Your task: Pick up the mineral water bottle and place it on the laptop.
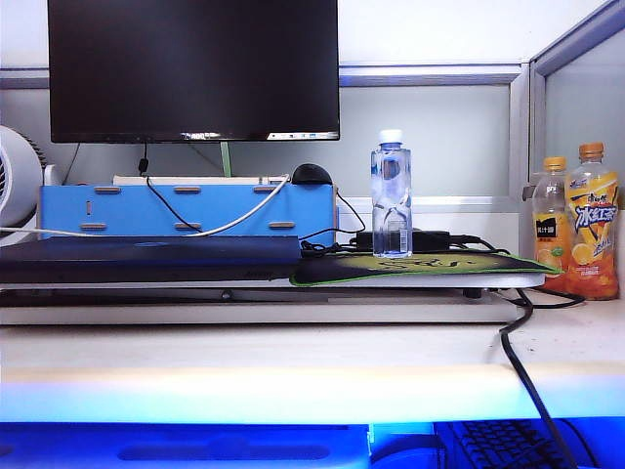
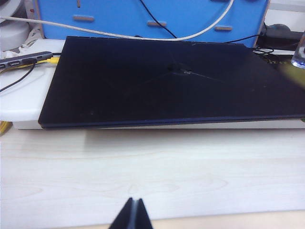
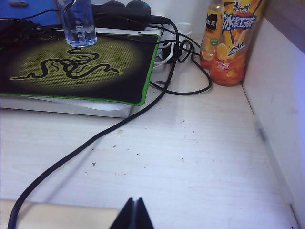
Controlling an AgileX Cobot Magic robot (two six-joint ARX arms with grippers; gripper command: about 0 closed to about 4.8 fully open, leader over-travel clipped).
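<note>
1. I see the mineral water bottle (image 1: 392, 193) standing upright, long axis vertical, white cap up, on the far part of the mouse mat (image 3: 76, 67), right of centre.
2. The laptop (image 2: 167, 81) lies flat and closed on the left, touching the mat's left edge.
3. My left gripper (image 2: 133, 214) sits closed and empty over bare desk, near side of the laptop. My right gripper (image 3: 134, 214) is likewise pinched closed, holding nothing, with the bottle far off to its left.
4. A black cable (image 3: 95, 138) crosses the desk between right gripper and mat; two orange-capped drinks (image 1: 576, 230) stand far right; a monitor (image 1: 193, 68) and blue box (image 1: 186, 207) sit behind.
</note>
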